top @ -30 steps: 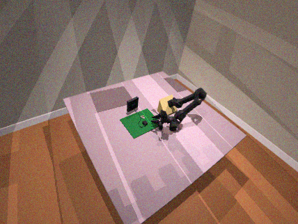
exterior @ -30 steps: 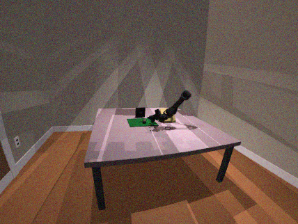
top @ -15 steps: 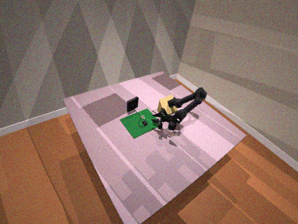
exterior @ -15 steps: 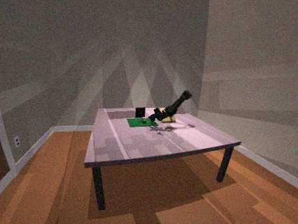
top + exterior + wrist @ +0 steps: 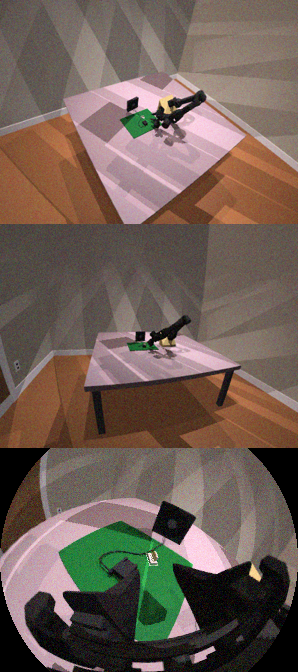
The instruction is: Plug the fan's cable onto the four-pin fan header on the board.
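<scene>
The green board (image 5: 134, 131) (image 5: 132, 348) (image 5: 82, 555) lies flat on the table. A small white header (image 5: 143, 117) (image 5: 152, 558) stands on it, with no plug on it. The cable's dark block-shaped plug (image 5: 145, 123) (image 5: 124, 568) is on the board, left of the header in the wrist view. The thin black cable (image 5: 120, 552) loops from it back to the upright black fan (image 5: 132, 104) (image 5: 140, 336) (image 5: 172, 524). My gripper (image 5: 153, 118) (image 5: 150, 344) (image 5: 156, 570) is partly open and empty, above the board's edge. Its left finger overlaps the plug's edge in the wrist view; contact is unclear.
A yellow block (image 5: 166, 102) (image 5: 168, 343) (image 5: 255, 571) stands beside the arm, right of the board. The fan stands behind the board. The pink table (image 5: 139, 195) (image 5: 122, 375) carries shadows of the arm.
</scene>
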`<state>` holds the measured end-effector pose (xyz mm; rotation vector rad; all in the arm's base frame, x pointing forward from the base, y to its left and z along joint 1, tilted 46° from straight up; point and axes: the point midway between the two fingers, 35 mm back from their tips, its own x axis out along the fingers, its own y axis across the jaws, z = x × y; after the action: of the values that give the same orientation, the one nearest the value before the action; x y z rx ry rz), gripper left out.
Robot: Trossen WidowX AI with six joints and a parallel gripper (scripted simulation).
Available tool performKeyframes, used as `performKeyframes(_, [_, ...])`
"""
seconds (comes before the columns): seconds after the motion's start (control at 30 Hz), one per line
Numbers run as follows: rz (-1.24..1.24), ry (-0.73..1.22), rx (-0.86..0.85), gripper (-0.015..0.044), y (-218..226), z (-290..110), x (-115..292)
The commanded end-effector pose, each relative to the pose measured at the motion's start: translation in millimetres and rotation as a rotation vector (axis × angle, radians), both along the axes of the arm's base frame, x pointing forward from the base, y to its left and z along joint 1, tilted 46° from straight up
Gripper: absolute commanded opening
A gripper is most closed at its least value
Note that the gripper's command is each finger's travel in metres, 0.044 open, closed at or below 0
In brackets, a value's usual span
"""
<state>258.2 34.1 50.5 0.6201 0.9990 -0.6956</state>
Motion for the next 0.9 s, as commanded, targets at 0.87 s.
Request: performKeyframes(0.87, [0.235,0.389,0.388,0.0205,-11.4,-1.3,-2.7])
